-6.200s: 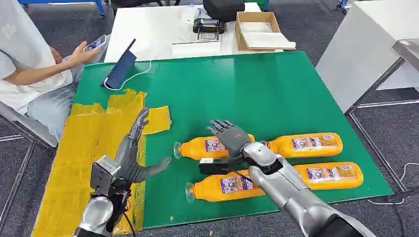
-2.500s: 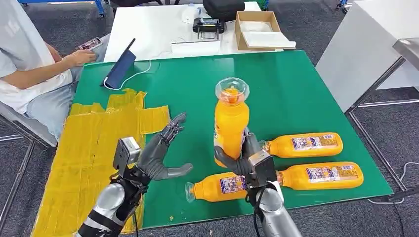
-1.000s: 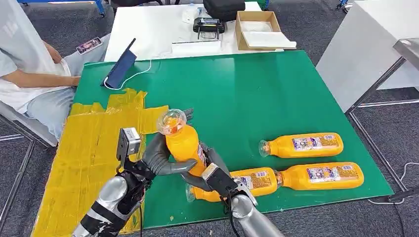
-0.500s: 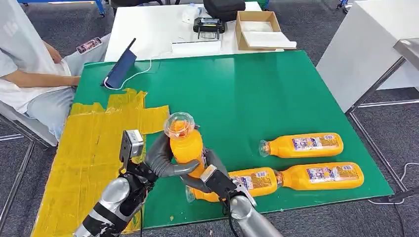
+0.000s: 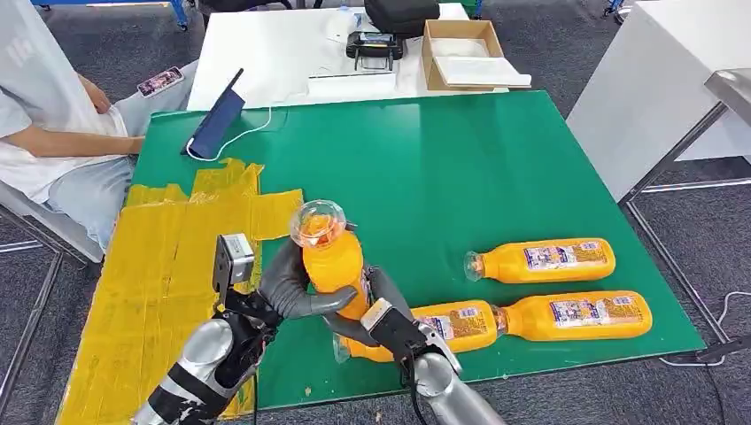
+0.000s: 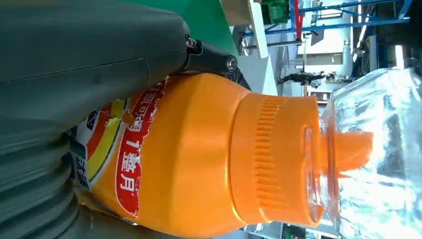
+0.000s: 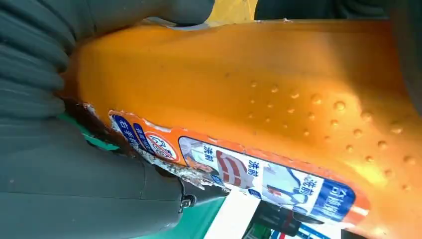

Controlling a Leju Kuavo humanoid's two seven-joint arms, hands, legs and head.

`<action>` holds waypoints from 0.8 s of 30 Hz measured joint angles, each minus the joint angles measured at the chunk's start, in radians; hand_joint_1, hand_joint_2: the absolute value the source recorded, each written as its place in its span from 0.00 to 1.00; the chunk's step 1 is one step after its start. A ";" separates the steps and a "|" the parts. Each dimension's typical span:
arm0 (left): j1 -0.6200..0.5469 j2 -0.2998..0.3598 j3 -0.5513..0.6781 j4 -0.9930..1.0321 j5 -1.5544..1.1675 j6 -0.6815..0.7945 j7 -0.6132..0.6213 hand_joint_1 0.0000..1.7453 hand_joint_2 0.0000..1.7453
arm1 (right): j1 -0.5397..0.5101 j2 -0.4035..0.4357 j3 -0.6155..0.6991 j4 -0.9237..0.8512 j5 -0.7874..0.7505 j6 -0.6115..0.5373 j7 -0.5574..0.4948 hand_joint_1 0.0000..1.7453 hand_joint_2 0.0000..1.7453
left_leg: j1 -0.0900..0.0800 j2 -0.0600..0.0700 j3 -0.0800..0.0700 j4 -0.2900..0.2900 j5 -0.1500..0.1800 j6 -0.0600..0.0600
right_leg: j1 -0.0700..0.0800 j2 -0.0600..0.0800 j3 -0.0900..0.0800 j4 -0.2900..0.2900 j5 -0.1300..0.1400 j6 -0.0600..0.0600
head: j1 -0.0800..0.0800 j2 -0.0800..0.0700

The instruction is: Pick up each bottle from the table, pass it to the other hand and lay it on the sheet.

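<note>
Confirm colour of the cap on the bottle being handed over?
Clear see-through cap over an orange neck, on the orange held bottle. Best seen in the left wrist view.

Silver arms (image 5: 199, 367), dark grey ribbed robot hand (image 5: 288, 288).

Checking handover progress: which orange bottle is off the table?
The upright bottle, gripped by the left robot hand and right robot hand; three other bottles lie flat.
</note>
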 measured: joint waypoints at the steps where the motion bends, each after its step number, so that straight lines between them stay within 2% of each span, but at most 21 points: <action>1: 0.000 0.000 0.000 0.000 0.000 0.000 0.000 1.00 1.00 | 0.000 0.000 0.000 0.000 0.000 0.000 0.000 1.00 1.00 | 0.000 0.000 0.000 0.000 0.000 0.000 | 0.000 0.000 0.000 0.000 0.000 0.000 | 0.000 0.000; 15: 0.000 0.000 -0.001 0.000 0.000 0.000 0.000 1.00 1.00 | 0.001 0.000 0.000 -0.002 0.000 0.000 0.000 1.00 1.00 | 0.000 0.000 0.000 0.000 0.000 0.000 | 0.000 0.000 0.000 0.000 0.000 0.000 | 0.000 0.000; 16: 0.000 0.000 -0.001 0.000 0.000 0.000 0.000 1.00 1.00 | 0.001 0.000 0.000 -0.003 0.000 0.000 0.000 0.70 1.00 | 0.000 0.000 0.000 0.000 0.000 0.000 | 0.000 0.000 0.000 0.000 0.000 0.000 | 0.000 0.000; 17: 0.000 0.000 -0.001 0.000 0.000 0.000 0.000 1.00 1.00 | 0.001 0.000 0.000 -0.003 0.000 0.000 0.000 0.01 1.00 | 0.000 0.000 0.000 0.000 0.000 0.000 | 0.000 0.000 0.000 0.000 0.000 0.000 | 0.000 0.000; 21: -0.001 0.013 0.018 -0.031 0.004 0.027 -0.021 1.00 1.00 | 0.018 -0.005 -0.009 -0.046 -0.022 -0.018 -0.014 0.00 1.00 | 0.000 0.000 0.000 0.000 0.000 0.000 | 0.000 0.000 0.000 0.000 0.000 0.000 | 0.000 0.000; 24: -0.002 0.044 0.081 -0.068 -0.003 0.065 -0.032 1.00 1.00 | 0.042 -0.014 -0.043 -0.120 -0.069 -0.026 -0.018 0.00 1.00 | 0.000 0.001 0.000 0.000 0.000 0.000 | 0.000 0.000 0.000 0.000 0.000 0.000 | 0.000 0.000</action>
